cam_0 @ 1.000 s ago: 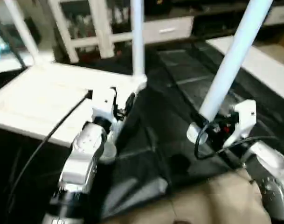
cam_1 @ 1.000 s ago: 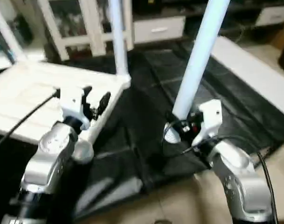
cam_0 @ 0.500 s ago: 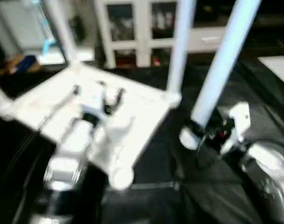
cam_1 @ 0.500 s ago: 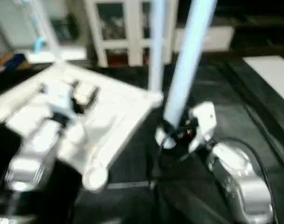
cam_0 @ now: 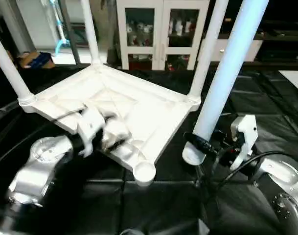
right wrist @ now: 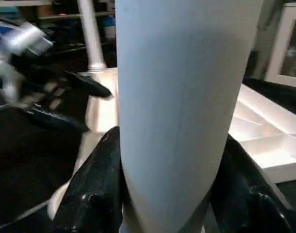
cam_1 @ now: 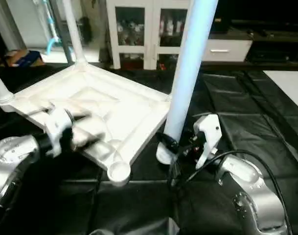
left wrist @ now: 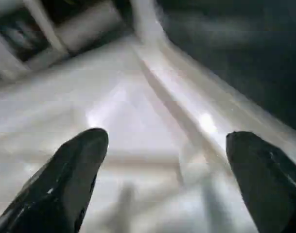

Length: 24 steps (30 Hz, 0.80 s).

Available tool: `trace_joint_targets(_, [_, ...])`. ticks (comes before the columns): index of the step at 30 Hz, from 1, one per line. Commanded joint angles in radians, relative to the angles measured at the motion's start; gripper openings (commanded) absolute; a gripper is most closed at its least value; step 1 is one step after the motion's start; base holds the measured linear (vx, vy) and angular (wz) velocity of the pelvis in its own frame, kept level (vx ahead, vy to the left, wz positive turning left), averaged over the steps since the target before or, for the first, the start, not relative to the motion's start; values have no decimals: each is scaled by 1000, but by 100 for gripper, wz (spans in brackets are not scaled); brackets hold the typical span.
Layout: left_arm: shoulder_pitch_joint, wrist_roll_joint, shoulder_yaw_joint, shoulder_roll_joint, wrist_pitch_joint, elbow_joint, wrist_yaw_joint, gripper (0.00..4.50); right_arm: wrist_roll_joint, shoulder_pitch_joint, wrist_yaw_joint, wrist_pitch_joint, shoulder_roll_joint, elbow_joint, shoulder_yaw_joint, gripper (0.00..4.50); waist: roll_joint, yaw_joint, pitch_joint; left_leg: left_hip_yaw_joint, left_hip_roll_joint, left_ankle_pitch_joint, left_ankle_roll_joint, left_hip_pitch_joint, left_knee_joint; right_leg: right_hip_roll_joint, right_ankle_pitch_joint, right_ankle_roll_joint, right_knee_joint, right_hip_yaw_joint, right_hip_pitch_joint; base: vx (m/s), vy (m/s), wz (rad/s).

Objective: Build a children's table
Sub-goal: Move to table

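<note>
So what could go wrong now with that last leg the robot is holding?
The fourth leg is gripped low down, near its base, by the right fingers, so its long upper part could tip or swing into the fitted leg beside it. The empty socket sits at the near corner of the tabletop, so a slanted leg might jam there.

The left gripper was smeared by motion blur above the table top. The held leg ran past the frame's upper edge.
</note>
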Motion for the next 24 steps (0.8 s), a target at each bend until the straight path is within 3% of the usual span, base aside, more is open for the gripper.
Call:
trace_joint_targets(1, [-49, 32, -37, 46, -28, 49, -104, 442, 26, 4, 38, -4, -17, -29, 4, 185, 6, -7, -39, -79, 114, -712, -197, 43, -136, -103, -330, -100, -92, 58, -4, -55, 43, -13])
trace_joint_targets(3, [-98, 48, -76, 102, -37, 113, -212, 442, 36, 17, 78, -9, -35, -34, 9, 185, 10, -4, -35, -78, 114, -760, -211, 47, -140, -107, -359, -108, -93, 54, -10, -27, 21, -6])
trace_joint_targets(5, [-148, 121, -134, 134, -109, 194, -260, 442, 34, 19, 92, -13, -44, -28, 6, 185, 12, -4, -30, -77, 115, -821, -223, 47, -152, -100, -379, -103, -94, 48, -12, 0, 0, 0])
trace_joint_targets(7, [-170, 141, -151, 132, -132, 231, -266, 442, 37, 17, 94, -13, -45, -27, 3, 185, 13, -2, -30, -70, 114, -863, -232, 48, -161, -93, -389, -101, -87, 42, -12, 0, 0, 0])
trace_joint_targets(10, [-215, 169, -175, 102, -177, 306, -276, 442, 47, 17, 97, -9, -47, -33, 1, 185, 9, 6, -27, -39, 109, -866, -231, 53, -173, -84, -464, -103, -89, 29, -16, -19, 2, 0])
trace_joint_targets(12, [-245, 182, -190, 75, -207, 356, -271, 442, 51, 21, 100, -9, -47, -38, 2, 185, 1, 14, -26, -4, 103, -828, -229, 61, -178, -75, -561, -90, -96, 6, -15, -57, 2, 1])
trace_joint_targets(13, [-255, 185, -196, 63, -215, 372, -267, 442, 52, 23, 101, -8, -48, -40, 3, 185, 1, 18, -25, 3, 100, -813, -232, 65, -177, -75, -580, -87, -98, 1, -15, -60, -9, 5])
trace_joint_targets(14, [-273, 194, -200, 41, -239, 407, -252, 442, 52, 26, 103, -10, -48, -42, 4, 185, -3, 20, -23, 12, 91, -766, -231, 91, -144, -85, -629, -82, -129, -7, -36, -60, -9, 5])
trace_joint_targets(15, [-290, 202, -200, 18, -266, 446, -234, 442, 52, 29, 104, -11, -48, -43, 5, 185, -29, 6, -10, -23, 51, -589, -190, 182, 46, -169, -791, -63, -259, -5, -109, -89, 10, 4])
trace_joint_targets(16, [-318, 208, -198, -23, -302, 508, -207, 442, 53, 33, 106, -12, -49, -46, 6, 185, -24, -18, 11, -99, 15, -193, -105, 163, 180, -260, -914, -84, -306, 1, -93, -70, 117, -36])
trace_joint_targets(17, [-327, 215, -200, -32, -311, 528, -196, 442, 53, 33, 106, -12, -49, -46, 6, 185, -18, -40, 15, -127, 65, -282, -156, 58, 93, -240, -779, 0, -217, -106, 61, -70, 117, -36])
trace_joint_targets(18, [-332, 219, -201, -37, -316, 539, -190, 442, 53, 33, 106, -12, -50, -47, 6, 185, 50, -38, -5, -143, 87, -566, -199, 81, -14, -150, -570, 8, -147, -118, 76, 63, 244, -58])
trace_joint_targets(19, [-341, 227, -204, -45, -324, 558, -179, 442, 53, 33, 106, -11, -50, -47, 6, 185, 55, -54, 4, -174, 104, -891, -219, 57, -141, -56, -289, -7, -44, -95, 66, 12, 197, -20])
trace_joint_targets(20, [-354, 241, -212, -52, -340, 588, -175, 442, 54, 33, 106, -11, -51, -48, 6, 185, 65, -54, -4, -197, 119, -1105, -165, 49, -183, -43, 119, -24, 6, -69, 62, 12, 197, -20])
trace_joint_targets(21, [-369, 255, -217, -60, -356, 619, -158, 442, 54, 32, 104, -9, -52, -50, 6, 185, 54, -90, -24, -200, 101, -968, -154, 103, -150, -57, 186, -43, -26, -49, 28, -38, 94, -1])
trace_joint_targets(22, [-384, 245, -199, -78, -358, 645, -130, 442, 52, 32, 100, -10, -53, -53, 3, 185, 47, -102, -30, -199, 89, -838, -165, 94, -136, -67, 176, -53, -40, -39, 34, 19, 68, -23])
trace_joint_targets(23, [-389, 232, -183, -88, -354, 652, -115, 442, 50, 32, 97, -12, -53, -54, 1, 185, 27, -109, -51, -195, 70, -365, -175, 38, -98, -121, 180, -74, -64, 0, 90, 19, 68, -23])
trace_joint_targets(24, [-388, 229, -181, -89, -352, 651, -114, 442, 50, 32, 96, -11, -53, -54, 0, 185, 36, -100, -43, -197, 61, -297, -186, 19, -107, -121, 144, -86, -70, -4, 97, -78, 55, -43])
